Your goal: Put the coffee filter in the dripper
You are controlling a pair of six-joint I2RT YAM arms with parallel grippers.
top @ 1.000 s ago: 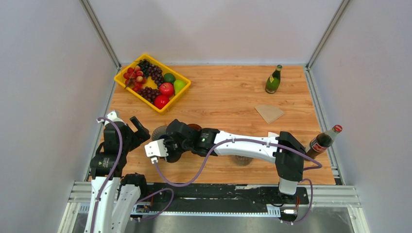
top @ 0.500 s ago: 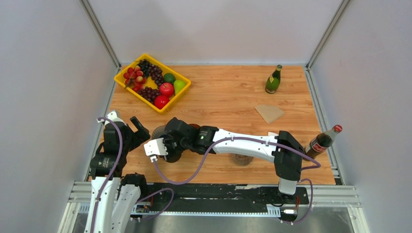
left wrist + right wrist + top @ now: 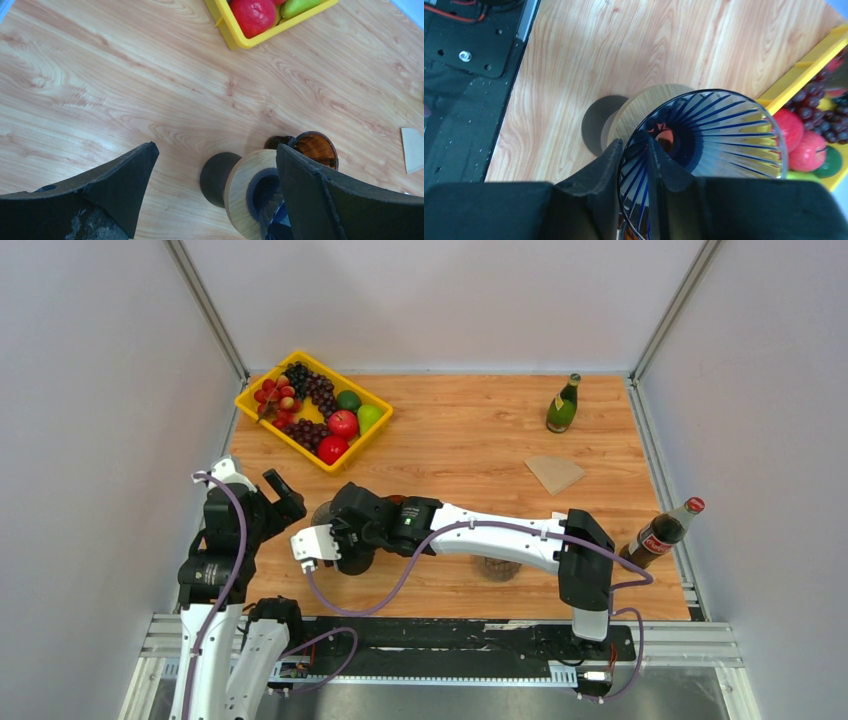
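Observation:
The brown paper coffee filter [image 3: 554,473] lies flat on the table at the right; its corner shows at the edge of the left wrist view [image 3: 414,150]. The glass dripper [image 3: 323,512], blue-ribbed with a wooden collar [image 3: 245,190], hangs tilted above the table, with a dark round object beneath it. My right gripper [image 3: 338,528] is shut on the dripper's rim [image 3: 724,135], one finger inside the cone and one outside [image 3: 634,150]. My left gripper [image 3: 288,500] is open and empty [image 3: 215,165], just left of the dripper, with its right finger [image 3: 320,195] in front of it.
A yellow tray [image 3: 280,435] of fruit stands at the back left. A green bottle [image 3: 563,405] stands at the back right and a cola bottle [image 3: 662,530] at the right edge. An amber glass vessel [image 3: 315,150] sits beside the dripper. A brown object [image 3: 497,568] lies under the right arm.
My right gripper has held the dripper almost still. My left arm has shifted slightly up.

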